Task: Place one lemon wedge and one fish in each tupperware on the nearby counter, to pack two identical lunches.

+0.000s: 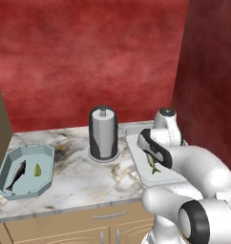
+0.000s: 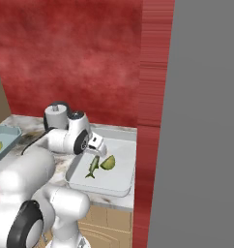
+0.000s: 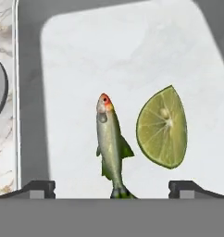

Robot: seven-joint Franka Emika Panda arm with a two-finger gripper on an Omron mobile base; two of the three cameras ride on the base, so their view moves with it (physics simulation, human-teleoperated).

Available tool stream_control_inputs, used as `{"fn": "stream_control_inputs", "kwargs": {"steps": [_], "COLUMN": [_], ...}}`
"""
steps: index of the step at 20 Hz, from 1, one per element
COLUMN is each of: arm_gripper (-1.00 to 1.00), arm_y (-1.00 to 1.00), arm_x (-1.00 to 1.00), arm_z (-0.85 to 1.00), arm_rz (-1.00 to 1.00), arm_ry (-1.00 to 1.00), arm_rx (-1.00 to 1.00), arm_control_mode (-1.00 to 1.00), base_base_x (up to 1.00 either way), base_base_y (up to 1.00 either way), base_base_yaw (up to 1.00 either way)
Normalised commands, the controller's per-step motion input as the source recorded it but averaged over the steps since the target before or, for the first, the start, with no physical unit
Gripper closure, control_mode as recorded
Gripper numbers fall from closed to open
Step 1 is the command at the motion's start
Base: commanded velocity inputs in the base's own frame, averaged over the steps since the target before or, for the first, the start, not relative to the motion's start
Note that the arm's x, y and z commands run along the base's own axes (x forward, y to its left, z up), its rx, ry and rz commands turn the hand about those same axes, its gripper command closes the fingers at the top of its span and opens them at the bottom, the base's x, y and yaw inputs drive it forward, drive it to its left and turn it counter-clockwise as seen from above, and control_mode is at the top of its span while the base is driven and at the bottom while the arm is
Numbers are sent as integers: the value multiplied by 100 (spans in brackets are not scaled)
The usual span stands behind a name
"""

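Both trays packed: pale blue octagonal tupperware [image 1: 46,153], white rectangular tupperware [image 2: 123,186] each with fish, lemon wedge; gripper [image 3: 112,187] wide, empty; nothing left.

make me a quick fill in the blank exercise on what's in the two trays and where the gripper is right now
1. The pale blue tray holds a fish and a lemon ____.
2. In the white rectangular tray, the lemon wedge lies beside a ____.
3. The gripper hangs over the white tray with its jaws ____.
4. Between the trays stands a dark paper-towel ____.

Missing words: wedge; fish; open; holder
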Motion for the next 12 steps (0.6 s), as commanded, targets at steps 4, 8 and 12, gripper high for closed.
{"fn": "stream_control_inputs", "kwargs": {"steps": [4,8,12], "arm_gripper": [-100,-100,-100], "arm_y": [0,0,3], "arm_x": [-96,-100,-100], "arm_z": [83,89,100], "arm_rz": [0,0,1], "arm_ry": [-26,-46,-46], "arm_rx": [0,0,-3], "arm_control_mode": [-100,-100,-100], "base_base_x": [0,0,0], "base_base_y": [0,0,0], "base_base_yaw": [0,0,0]}}
